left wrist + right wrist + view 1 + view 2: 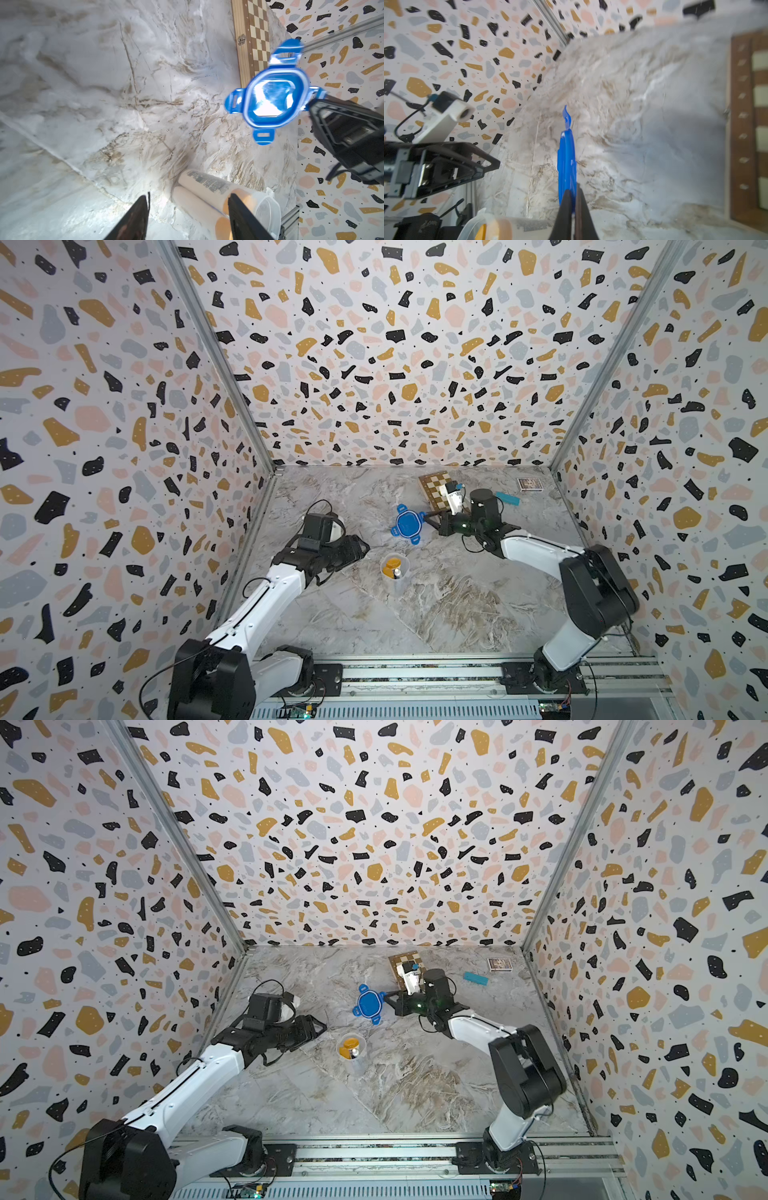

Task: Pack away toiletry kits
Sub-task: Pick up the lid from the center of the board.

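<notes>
Here the clear tub [398, 587] holds two orange-capped bottles [205, 181], lid [408, 524] off.

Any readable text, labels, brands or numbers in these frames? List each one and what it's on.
Nothing reads clearly.
White bottle in the clear tub: block of dark print on its side, too blurred to read.
Chessboard border: row of small marks, too blurred to read.
Small patterned box: printed face, too small to read.
Blue lid: no lettering can be made out.
</notes>
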Controlling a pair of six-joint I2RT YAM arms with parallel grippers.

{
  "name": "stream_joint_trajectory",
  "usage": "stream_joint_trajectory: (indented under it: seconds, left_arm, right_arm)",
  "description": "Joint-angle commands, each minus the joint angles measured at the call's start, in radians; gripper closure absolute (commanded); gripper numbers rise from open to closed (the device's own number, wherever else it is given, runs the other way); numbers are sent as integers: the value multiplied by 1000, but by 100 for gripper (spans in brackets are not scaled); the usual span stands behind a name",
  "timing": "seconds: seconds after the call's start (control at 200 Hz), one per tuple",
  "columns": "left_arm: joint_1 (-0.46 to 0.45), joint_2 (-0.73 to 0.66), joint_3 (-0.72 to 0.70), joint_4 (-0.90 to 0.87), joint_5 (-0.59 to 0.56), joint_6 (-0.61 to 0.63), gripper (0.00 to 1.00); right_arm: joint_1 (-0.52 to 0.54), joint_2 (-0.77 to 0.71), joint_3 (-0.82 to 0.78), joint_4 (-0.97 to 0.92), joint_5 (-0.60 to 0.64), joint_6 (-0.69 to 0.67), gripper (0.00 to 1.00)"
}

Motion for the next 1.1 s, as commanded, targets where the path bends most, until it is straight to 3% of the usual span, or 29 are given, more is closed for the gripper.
stream_joint_trajectory:
  seconds: [0.0,0.105,0.33,0.456,0.656,0.751,1.096]
  left_arm:
    - [13,-28,47,-65,0,109,38]
    - [40,-79,52,-57,18,134,38]
    - [82,-167,-3,59,188,24,38]
    - [87,-169,4,74,275,7,38]
    - [106,-193,21,26,249,-37,36]
    - [131,-181,28,31,292,-86,36]
    - [139,-164,54,-28,371,-23,36]
  right_arm:
    - [15,-109,-94,179,57,-144,100]
    - [44,-198,-169,259,50,-293,100]
    - [121,-304,-274,406,73,-537,100]
    - [187,-339,-339,512,101,-783,100]
    - [205,-360,-362,572,32,-981,100]
    - [236,-372,-393,570,13,-1196,100]
    - [417,-292,-440,679,289,-1701,100]
